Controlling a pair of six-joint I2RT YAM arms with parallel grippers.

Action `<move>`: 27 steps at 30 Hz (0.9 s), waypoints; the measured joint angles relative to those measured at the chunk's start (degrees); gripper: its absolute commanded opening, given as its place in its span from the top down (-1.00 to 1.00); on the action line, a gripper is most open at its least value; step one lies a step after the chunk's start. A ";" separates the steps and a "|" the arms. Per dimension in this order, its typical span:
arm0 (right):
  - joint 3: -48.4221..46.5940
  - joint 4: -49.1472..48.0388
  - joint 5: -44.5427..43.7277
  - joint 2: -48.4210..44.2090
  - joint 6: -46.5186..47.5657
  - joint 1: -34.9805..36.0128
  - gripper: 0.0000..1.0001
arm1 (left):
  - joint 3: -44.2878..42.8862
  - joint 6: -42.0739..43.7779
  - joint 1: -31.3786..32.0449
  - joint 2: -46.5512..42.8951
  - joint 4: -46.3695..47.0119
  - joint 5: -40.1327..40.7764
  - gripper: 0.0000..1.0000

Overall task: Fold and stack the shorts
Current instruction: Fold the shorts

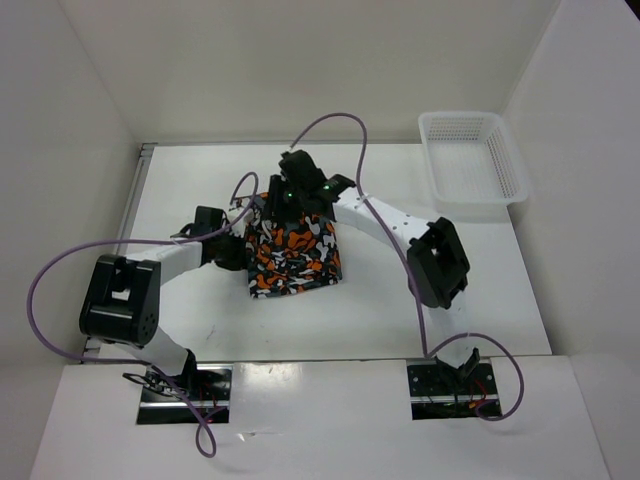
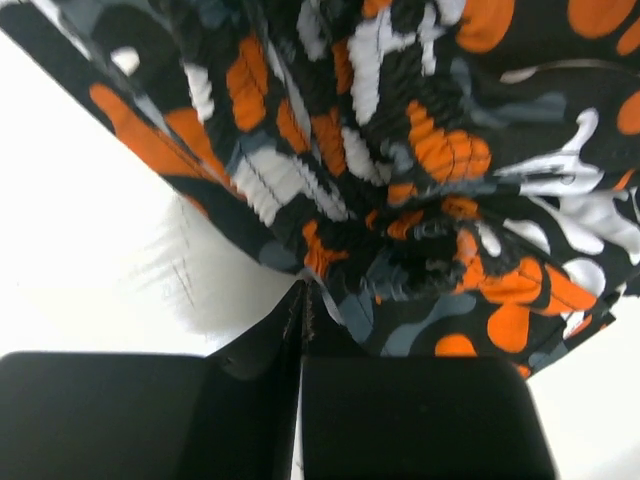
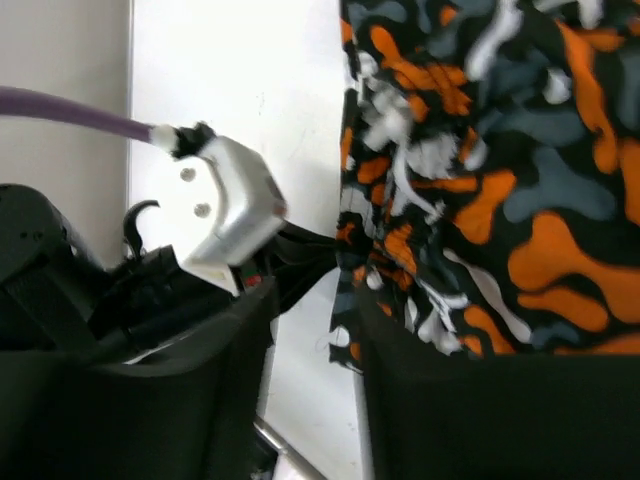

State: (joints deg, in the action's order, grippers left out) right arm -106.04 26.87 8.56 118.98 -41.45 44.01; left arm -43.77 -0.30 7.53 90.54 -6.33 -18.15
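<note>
At the near-left corner of the bench [image 1: 400, 320], the left arm [image 1: 120, 300], with black joints and white links and a looping purple cable [image 1: 45, 270] trailing from it, bends at the elbow and reaches low toward the centre. Its wrist is close to the surface. The left fingers [image 1: 236, 248], flat matte black, are pressed together with no gap and pinch the puckered, gathered edge of the shorts [image 1: 295, 255] at the bundle's 9 o'clock side. In the left wrist view the cloth there lifts clear of the white surface and casts a soft shadow. The shorts lie mid-bench as a roughly square folded bundle of soft, thin fabric, blotched orange, black, grey and white, ribbed where it bunches. At the bundle's 12 o'clock edge the right fingers [image 1: 283, 207] point down at the cloth, with green lights [image 1: 325, 186] glowing on the wrist. The right wrist view shows them parted with a clear gap, bare bench and the fabric's edge visible between them, and nothing clamped. The right arm [image 1: 440, 262] rises from the near edge at 5 o'clock through a blocky black elbow, then runs back along a white link toward the centre. At 2 o'clock from the shorts, well apart, a white plastic mesh basket [image 1: 510, 170], rectangular with sloping latticed walls, sits in the far right corner.
</note>
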 measured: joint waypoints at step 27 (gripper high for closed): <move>35.60 -2.60 -8.55 -28.94 -1.09 -11.30 0.71 | -17.73 0.04 5.49 5.77 -9.16 -1.64 -0.47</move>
State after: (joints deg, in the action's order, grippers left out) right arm -70.43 24.27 0.01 90.04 -42.54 32.71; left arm -61.49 -0.25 13.02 96.31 -15.49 -19.79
